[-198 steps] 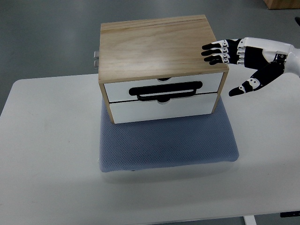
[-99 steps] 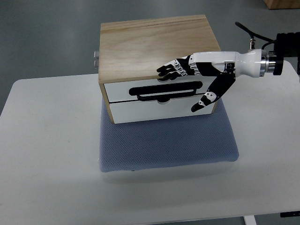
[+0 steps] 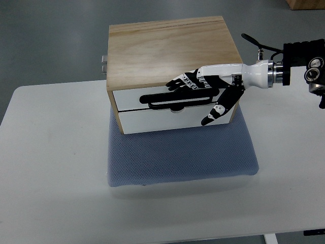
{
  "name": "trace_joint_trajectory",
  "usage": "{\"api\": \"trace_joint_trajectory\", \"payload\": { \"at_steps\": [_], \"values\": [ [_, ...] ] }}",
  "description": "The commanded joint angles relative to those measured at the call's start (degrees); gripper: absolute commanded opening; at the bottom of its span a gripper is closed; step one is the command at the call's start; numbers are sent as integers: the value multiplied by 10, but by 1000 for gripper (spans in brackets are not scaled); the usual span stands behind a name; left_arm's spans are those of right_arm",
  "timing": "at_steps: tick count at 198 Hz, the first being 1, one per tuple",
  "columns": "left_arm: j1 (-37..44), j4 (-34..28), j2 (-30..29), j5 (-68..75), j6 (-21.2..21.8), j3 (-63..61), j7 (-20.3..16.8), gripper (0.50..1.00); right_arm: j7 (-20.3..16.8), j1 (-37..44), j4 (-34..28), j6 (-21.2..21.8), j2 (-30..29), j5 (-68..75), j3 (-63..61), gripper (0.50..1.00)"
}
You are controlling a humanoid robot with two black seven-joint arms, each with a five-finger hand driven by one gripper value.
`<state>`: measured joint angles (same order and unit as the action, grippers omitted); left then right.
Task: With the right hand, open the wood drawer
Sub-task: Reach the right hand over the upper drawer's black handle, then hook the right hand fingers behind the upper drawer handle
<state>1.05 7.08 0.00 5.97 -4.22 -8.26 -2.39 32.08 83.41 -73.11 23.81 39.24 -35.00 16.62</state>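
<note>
A light wooden box (image 3: 170, 48) with two white drawer fronts sits on a blue-grey pad (image 3: 180, 152). The upper drawer (image 3: 132, 96) carries a black loop handle (image 3: 180, 98) and looks closed. My right hand (image 3: 195, 96), black and white, reaches in from the right over the box's front top edge. Its fingers (image 3: 183, 81) lie stretched out above the handle, and the thumb (image 3: 216, 111) hangs down in front of the lower drawer (image 3: 152, 119). Nothing is grasped. No left arm shows.
The box and pad rest on a white table (image 3: 51, 152) with grey floor behind it. A small metal part (image 3: 104, 63) sticks out at the box's left rear. The right forearm and its cable (image 3: 259, 48) cross the table's right side.
My right hand has swept left from beside the box's right corner to over the upper drawer front, fingers now just above the handle.
</note>
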Motion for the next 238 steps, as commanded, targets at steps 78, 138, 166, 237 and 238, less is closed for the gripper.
{"api": "trace_joint_trajectory", "payload": {
  "at_steps": [78, 138, 166, 237, 238],
  "values": [
    [0, 0, 0, 0, 0, 0, 0, 1000, 0, -19, 28, -15, -21, -1, 18, 944],
    [0, 0, 0, 0, 0, 0, 0, 1000, -1, -32, 43, -15, -25, -1, 26, 944],
    [0, 0, 0, 0, 0, 0, 0, 1000, -25, -35, 43, -14, -26, 2, 26, 944],
    [0, 0, 0, 0, 0, 0, 0, 1000, -30, -31, 38, 7, -26, 3, 25, 944],
    [0, 0, 0, 0, 0, 0, 0, 1000, -30, -31, 38, 7, -26, 3, 25, 944]
  ]
}}
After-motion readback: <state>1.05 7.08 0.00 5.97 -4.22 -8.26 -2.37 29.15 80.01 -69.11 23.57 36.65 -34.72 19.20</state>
